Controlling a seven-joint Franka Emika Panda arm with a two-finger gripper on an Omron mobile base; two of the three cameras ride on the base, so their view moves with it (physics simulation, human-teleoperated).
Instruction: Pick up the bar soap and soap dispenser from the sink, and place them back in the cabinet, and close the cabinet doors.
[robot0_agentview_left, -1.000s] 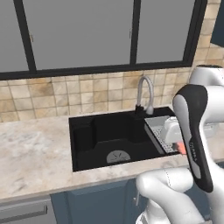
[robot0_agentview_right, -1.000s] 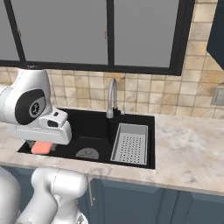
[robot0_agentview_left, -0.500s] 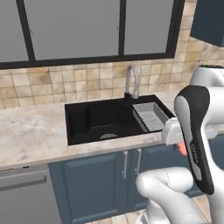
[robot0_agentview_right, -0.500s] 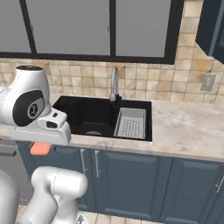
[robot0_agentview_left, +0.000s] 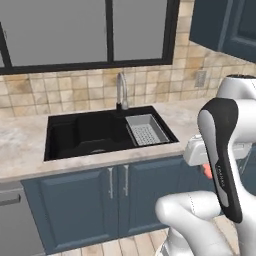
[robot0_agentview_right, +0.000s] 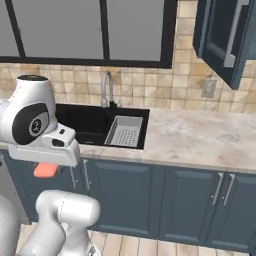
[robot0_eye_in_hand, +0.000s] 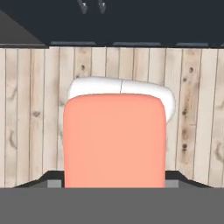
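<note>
A grey black-framed window (robot0_agentview_left: 90, 32) tops the tiled wall above a pale stone counter (robot0_agentview_right: 200, 137) on blue base cupboards (the cabinet (robot0_agentview_right: 222, 35) hangs far right), the black sink (robot0_agentview_left: 90, 132) set in it, while the gripper (robot0_eye_in_hand: 114, 186) clamps the bar soap (robot0_eye_in_hand: 114, 140) above plank flooring.

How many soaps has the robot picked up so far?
1: the orange-pink bar soap, held in the claw, low in front of the base cabinets. No soap dispenser shows; the sink may hide it.
</note>
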